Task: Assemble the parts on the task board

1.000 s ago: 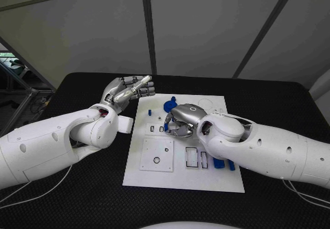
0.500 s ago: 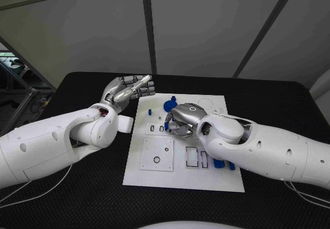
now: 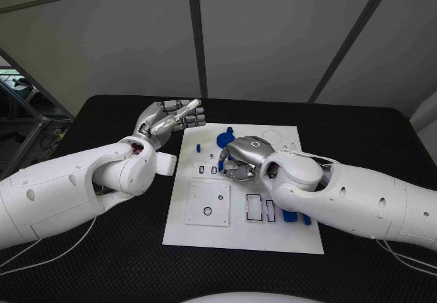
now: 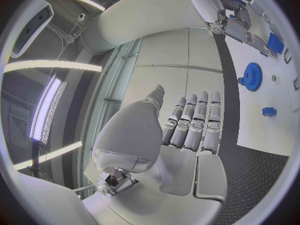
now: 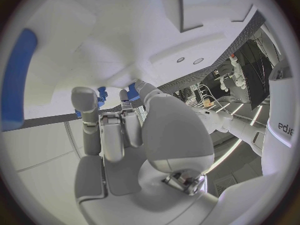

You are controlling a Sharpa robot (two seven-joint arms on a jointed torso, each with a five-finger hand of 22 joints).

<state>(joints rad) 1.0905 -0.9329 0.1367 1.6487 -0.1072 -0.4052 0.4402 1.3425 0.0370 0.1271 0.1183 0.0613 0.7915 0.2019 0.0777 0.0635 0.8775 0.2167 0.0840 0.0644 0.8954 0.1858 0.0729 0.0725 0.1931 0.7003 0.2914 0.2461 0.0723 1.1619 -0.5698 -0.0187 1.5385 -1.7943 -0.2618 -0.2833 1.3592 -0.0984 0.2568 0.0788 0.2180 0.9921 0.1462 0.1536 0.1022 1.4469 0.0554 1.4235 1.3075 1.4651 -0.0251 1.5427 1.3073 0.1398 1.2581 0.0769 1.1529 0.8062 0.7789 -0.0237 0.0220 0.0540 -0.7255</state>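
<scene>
You are looking down at a flat white rectangular task board (image 3: 241, 243) lying in the middle of the black table. The silver right hand (image 3: 239, 161) hovers over its centre, fingers pinching a small blue plastic part (image 5: 132, 92). The silver left hand (image 3: 169, 120) floats beside the board's far left corner — fingers extended, grasping nothing. A blue toothed gear (image 4: 252, 76) sits near the far edge.

White task board (image 3: 239, 237) — blue parts (image 3: 224, 135), black table (image 3: 109, 265).

grey panelled wall (image 3: 264, 44) (dark seams) behind black table (image 3: 109, 265)
</scene>
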